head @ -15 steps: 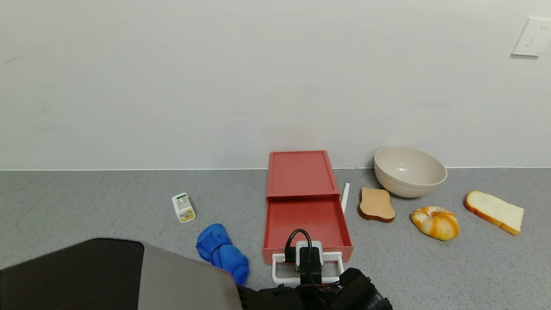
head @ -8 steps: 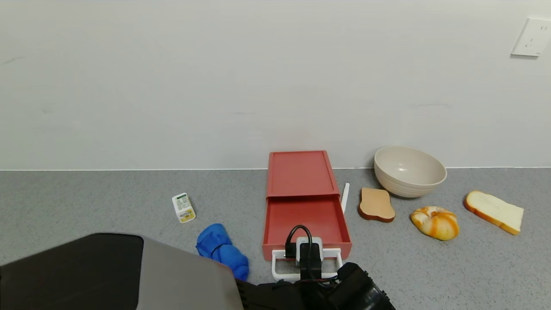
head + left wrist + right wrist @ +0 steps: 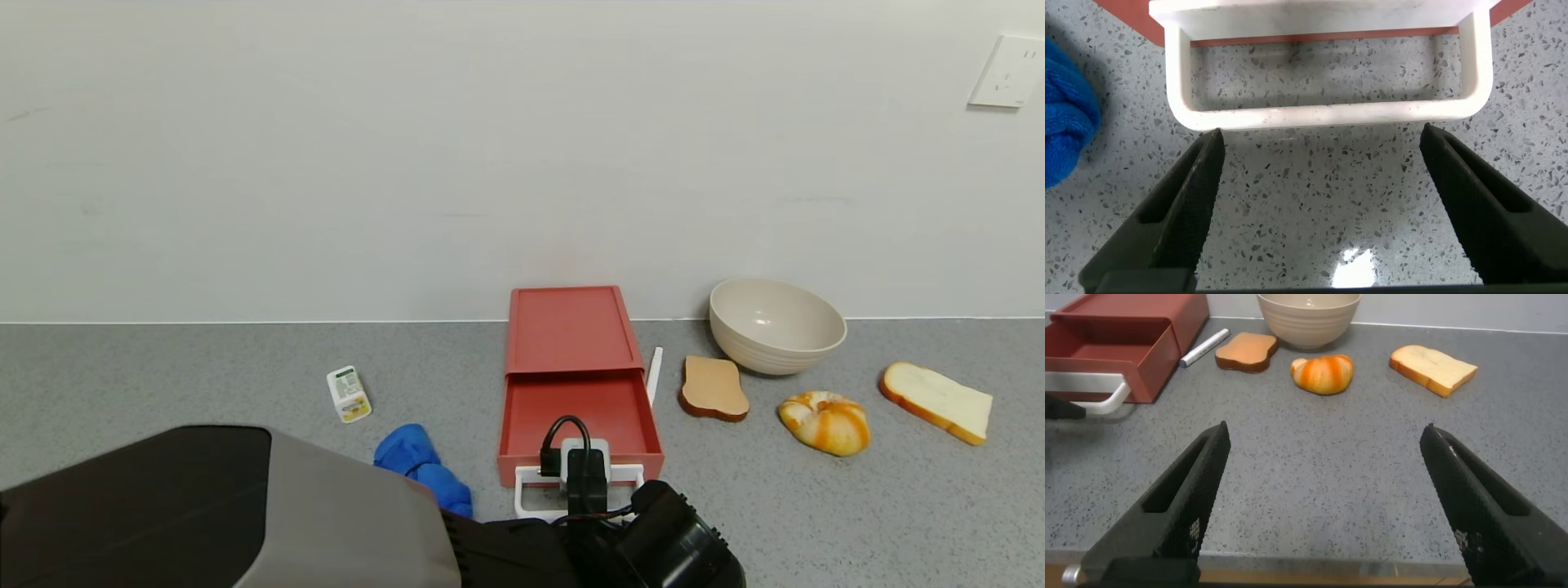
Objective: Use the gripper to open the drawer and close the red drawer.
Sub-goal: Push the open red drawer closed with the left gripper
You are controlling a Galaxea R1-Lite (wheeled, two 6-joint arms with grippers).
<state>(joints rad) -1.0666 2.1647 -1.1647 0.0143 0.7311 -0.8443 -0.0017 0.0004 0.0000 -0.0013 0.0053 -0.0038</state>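
The salmon-red drawer [image 3: 569,328] stands against the wall with its tray [image 3: 581,408] pulled out toward me and empty. Its white loop handle [image 3: 523,493] lies flat over the counter. My left gripper [image 3: 586,492] is at that handle. In the left wrist view the left gripper [image 3: 1321,135] is open, its tips right at the front bar of the handle [image 3: 1323,114] and spread nearly as wide as the loop, nothing between them. My right gripper [image 3: 1324,431] is open over the counter's near edge, well off to the side of the drawer [image 3: 1118,339].
Right of the drawer lie a white marker [image 3: 655,374], a brown toast slice [image 3: 713,388], a beige bowl [image 3: 775,325], a glazed bun [image 3: 826,421] and a white bread slice [image 3: 937,402]. A blue cloth [image 3: 418,467] and a small carton [image 3: 349,394] lie to its left.
The tray and its handle have slid back toward the wall, and my left gripper has moved forward with them. The open part of the tray is shorter than before.
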